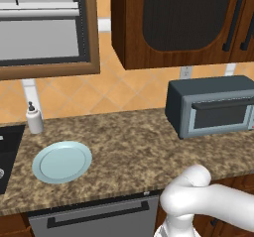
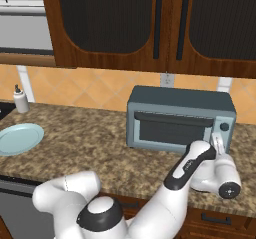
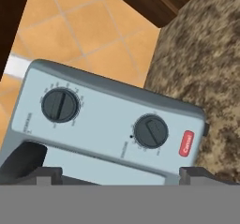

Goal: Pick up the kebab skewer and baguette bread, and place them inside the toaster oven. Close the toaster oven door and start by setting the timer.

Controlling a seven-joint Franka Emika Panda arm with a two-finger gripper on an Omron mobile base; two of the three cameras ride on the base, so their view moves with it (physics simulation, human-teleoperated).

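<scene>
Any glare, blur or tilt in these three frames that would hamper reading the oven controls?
Left base view: flat even light, no glare, soft low-resolution render; toaster oven cut by the right edge. Right base view: same soft look, arm overlaps the oven's control side. Hand view: rolled steeply, dials legible, small print blurred, fingertips at the bottom.

The toaster oven (image 1: 211, 107) sits on the counter (image 1: 129, 147) against the wall, well right of the plate (image 1: 62, 161).
</scene>
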